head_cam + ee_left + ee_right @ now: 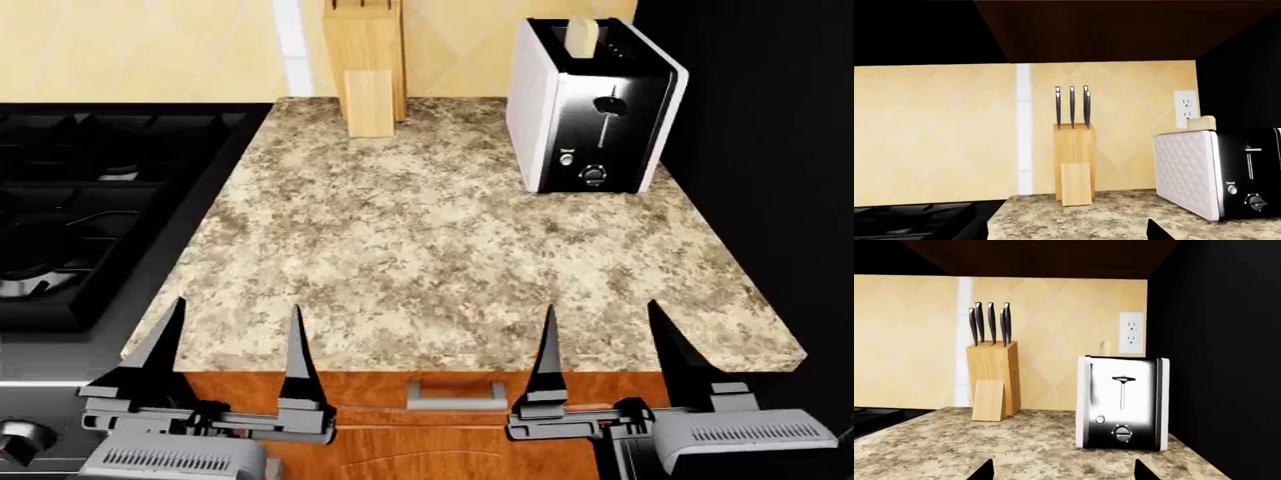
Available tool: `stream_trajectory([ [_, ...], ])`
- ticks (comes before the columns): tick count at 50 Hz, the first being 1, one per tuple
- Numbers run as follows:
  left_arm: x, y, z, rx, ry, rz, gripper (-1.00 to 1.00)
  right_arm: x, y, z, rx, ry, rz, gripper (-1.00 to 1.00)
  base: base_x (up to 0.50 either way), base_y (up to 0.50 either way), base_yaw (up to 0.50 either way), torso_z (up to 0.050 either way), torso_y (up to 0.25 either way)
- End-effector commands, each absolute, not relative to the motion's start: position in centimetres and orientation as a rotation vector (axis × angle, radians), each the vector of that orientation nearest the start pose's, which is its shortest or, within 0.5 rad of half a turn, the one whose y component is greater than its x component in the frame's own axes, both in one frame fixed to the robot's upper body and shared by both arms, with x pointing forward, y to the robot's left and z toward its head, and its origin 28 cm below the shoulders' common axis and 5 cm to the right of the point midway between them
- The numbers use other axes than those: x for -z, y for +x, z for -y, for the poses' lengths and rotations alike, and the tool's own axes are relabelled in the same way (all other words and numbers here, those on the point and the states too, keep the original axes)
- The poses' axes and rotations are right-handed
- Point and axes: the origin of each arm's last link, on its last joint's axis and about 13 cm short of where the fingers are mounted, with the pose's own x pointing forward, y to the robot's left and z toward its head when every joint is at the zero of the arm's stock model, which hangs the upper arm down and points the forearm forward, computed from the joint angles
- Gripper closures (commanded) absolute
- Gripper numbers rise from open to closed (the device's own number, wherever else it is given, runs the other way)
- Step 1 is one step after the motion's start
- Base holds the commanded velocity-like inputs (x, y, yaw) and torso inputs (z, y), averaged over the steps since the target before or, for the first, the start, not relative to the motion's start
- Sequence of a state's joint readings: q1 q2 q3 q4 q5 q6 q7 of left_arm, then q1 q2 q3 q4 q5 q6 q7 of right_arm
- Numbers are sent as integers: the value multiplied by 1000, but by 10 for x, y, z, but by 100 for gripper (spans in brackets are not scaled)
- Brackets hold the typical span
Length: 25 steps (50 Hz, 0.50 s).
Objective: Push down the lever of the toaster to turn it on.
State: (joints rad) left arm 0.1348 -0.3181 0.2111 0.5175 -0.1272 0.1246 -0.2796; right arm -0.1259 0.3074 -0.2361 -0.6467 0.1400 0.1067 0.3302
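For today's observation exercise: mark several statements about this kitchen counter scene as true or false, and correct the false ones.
1. The lever sits at the top of its slot. True.
2. The right tool is shut on the lever. False: it is open, near the counter's front edge.
3. The knife block stands between the stove and the toaster. True.
4. The toaster's slots are empty. False: a slice of bread sticks up.
5. The left tool is open. True.

The toaster (587, 110) stands at the far right of the counter (441, 270), near the back wall, with the knife block (363, 65) to its left against that wall. The stove (94, 220) adjoins the counter's left side. Both claws hang before the counter's near edge, well apart from the toaster.
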Motion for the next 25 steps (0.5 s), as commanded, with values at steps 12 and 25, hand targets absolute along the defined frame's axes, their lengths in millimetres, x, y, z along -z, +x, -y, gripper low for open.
stream_trajectory([
  [12, -101, 170, -211, 60, 23, 457, -100, -112, 164, 91, -37, -22, 360, -100, 500, 0, 0, 0, 1],
  [25, -102, 169, -212, 61, 18, 458, -100, -112, 163, 92, -34, -23, 363, -100, 231, 0, 0, 0, 1],
])
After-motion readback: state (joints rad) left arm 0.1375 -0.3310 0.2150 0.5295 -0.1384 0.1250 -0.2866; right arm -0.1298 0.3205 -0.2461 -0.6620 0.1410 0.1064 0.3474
